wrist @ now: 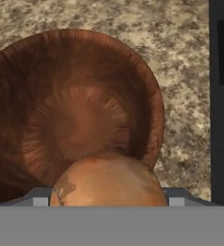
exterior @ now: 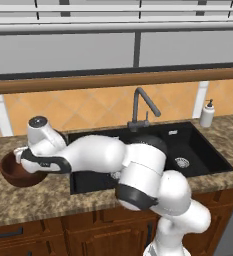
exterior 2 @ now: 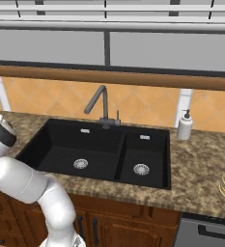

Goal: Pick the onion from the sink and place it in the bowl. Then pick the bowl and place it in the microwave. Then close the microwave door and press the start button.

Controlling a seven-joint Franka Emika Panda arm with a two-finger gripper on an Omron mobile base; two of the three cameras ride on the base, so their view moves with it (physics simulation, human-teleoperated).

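Speckled granite table (exterior: 48, 200) carries a black sink (exterior: 188, 145). By the sink's left edge, my claw (wrist: 108, 199) grasps the onion (wrist: 108, 180) over the wooden bowl (wrist: 70, 110).

No readable text, labels, brands or numbers on anything.

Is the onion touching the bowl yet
Cannot tell. In the hand view the onion sits between the gripper's fingertips, overlapping the bowl's near rim, but no view shows a clear gap or contact.
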